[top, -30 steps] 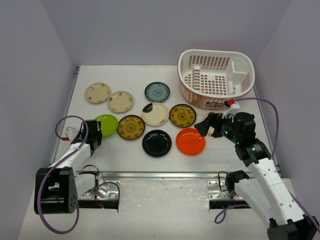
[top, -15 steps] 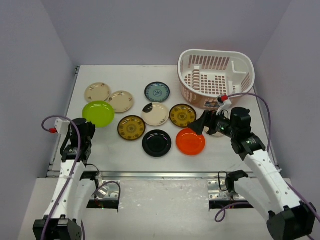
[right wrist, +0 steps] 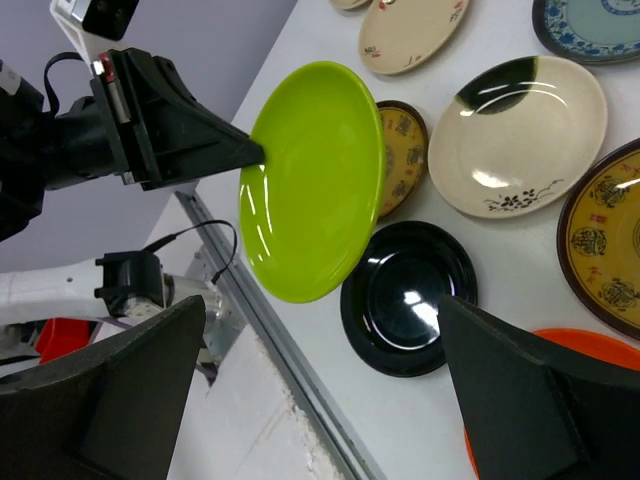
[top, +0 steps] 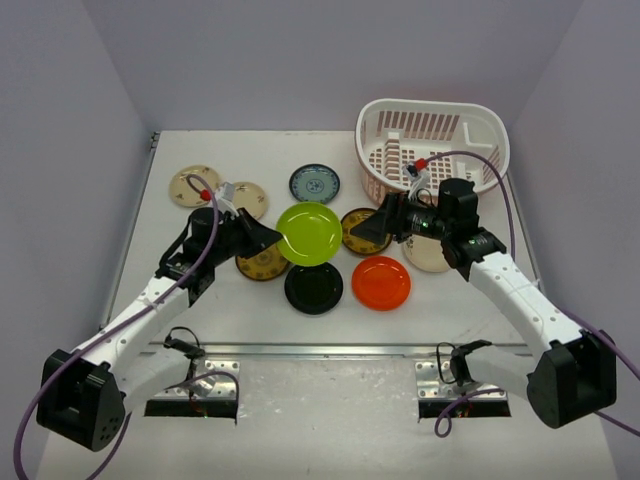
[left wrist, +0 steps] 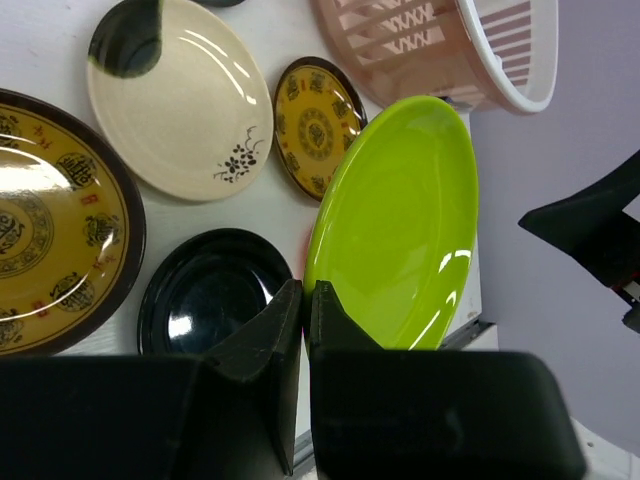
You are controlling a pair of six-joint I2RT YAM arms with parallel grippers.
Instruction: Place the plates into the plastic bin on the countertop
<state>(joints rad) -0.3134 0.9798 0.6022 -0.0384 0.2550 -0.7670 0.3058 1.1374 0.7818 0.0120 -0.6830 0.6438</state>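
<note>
My left gripper is shut on the rim of the lime green plate and holds it tilted in the air over the middle plates. In the left wrist view my left gripper pinches the green plate. My right gripper is open and empty, just right of that plate and facing it. In the right wrist view the right gripper has its jaws wide apart, with the green plate ahead of them. The plastic bin stands at the back right and holds no plates.
On the countertop lie two cream floral plates, a blue plate, two brown-gold plates, a black plate, an orange plate and a cream plate under my right arm. A cream plate with a dark patch lies under the green one.
My left gripper has lifted the green plate from the left side and carried it right, over the middle. My right gripper has swung left toward it.
</note>
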